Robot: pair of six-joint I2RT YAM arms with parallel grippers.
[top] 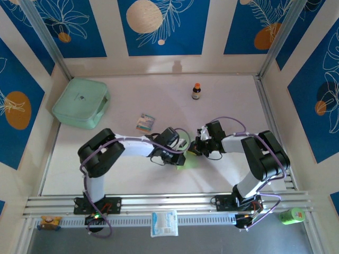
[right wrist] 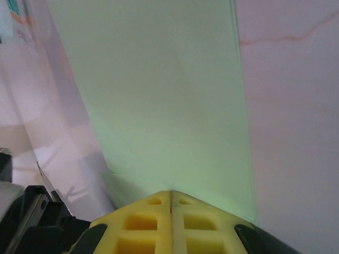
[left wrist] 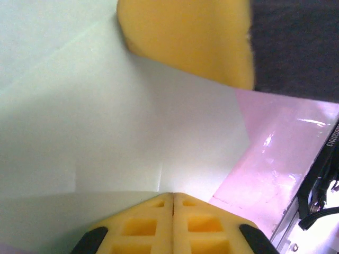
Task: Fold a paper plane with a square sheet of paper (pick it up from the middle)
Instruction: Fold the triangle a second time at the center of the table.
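The white table [top: 228, 106] carries a mint-green plastic box [top: 80, 103] at 10 o'clock. Near the centre, the two arms meet over the square sheet of paper [top: 189, 160]. The left gripper [left wrist: 173, 196] has its jaws pressed together on one edge of the sheet. The right gripper [right wrist: 170, 193] is clamped on the sheet too, at 6 o'clock in its own view. A striped packet [top: 145, 122] lies at 11 o'clock from the sheet, and a small bottle [top: 196, 91] at 12 o'clock. If the arms pull apart, the thin paper may tear. An uneven pinch may give a crooked crease. The print on the packet and the bottle is too small to read.
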